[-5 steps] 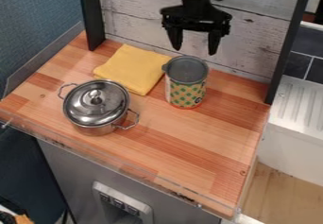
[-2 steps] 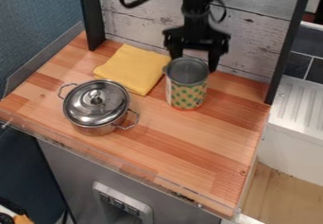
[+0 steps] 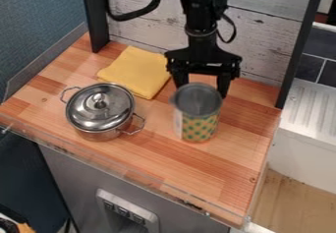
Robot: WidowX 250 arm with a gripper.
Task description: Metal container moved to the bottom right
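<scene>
Top edge cuts off the arm point(image 3: 200, 13); metal can's point(image 3: 198, 128) far side hidden

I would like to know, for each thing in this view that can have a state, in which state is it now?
Patterned metal container: upright on the wooden surface; I cannot tell if its grey top is covered or open.
Pot: upright, covered.
Pot lid: on the pot, knob up.
Yellow cloth: folded, lying flat.
Gripper: open, fingers spread, at the container's back side.
</scene>
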